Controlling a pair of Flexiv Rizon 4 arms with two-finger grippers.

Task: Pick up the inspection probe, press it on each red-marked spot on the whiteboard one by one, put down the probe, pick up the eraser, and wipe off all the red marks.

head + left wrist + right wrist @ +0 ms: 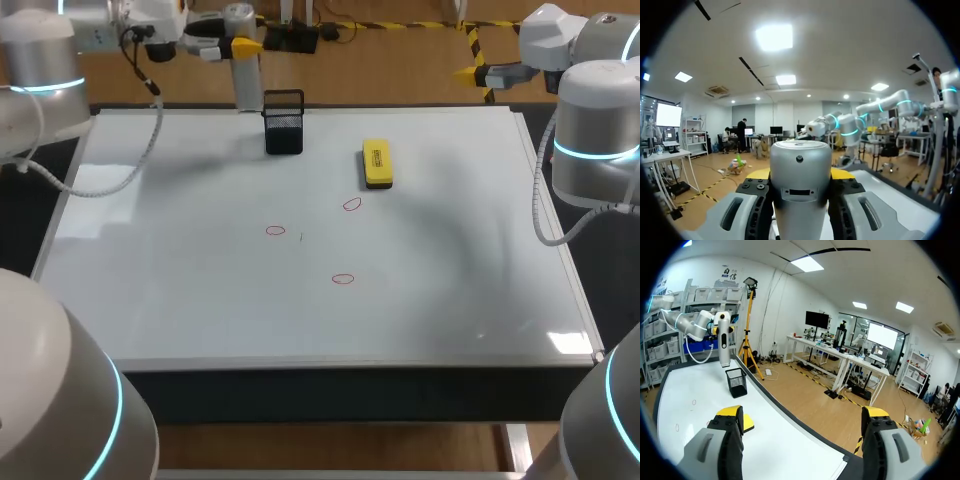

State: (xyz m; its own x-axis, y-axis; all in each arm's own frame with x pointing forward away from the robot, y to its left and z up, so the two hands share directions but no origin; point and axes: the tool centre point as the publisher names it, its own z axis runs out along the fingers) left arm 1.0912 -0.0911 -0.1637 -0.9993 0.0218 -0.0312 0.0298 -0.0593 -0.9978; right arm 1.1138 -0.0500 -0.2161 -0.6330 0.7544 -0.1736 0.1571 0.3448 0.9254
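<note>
Counts: we see one inspection probe (pixel 246 85), one eraser (pixel 377 163), three red marks (pixel 275 231), one black mesh holder (pixel 284 122), one whiteboard (pixel 200 310) and two arms.
Whiteboard: it lies flat and covers nearly the whole top of the table (pixel 330 395).
Red marks: all three are small ovals in the middle of the whiteboard. One is toward the left edge, one is toward the far edge just in front of the eraser, and one is toward the near edge.
Left fingers (pixel 735 212): they are clamped on the probe from both sides. In the left wrist view its silver barrel fills the gap between the yellow tips.
Probe: it hangs upright at the table's far edge, toward the far left corner and just left of the mesh holder. Its lower end is clear of the surface.
Right fingers (pixel 730 412): they are spread wide with nothing between them, past the far edge near the far right corner.
Eraser: it is yellow and lies flat on the whiteboard toward the far edge, right of the holder and well apart from both pairs of fingers.
Mesh holder: it stands upright at the far edge, between the probe and the eraser.
</note>
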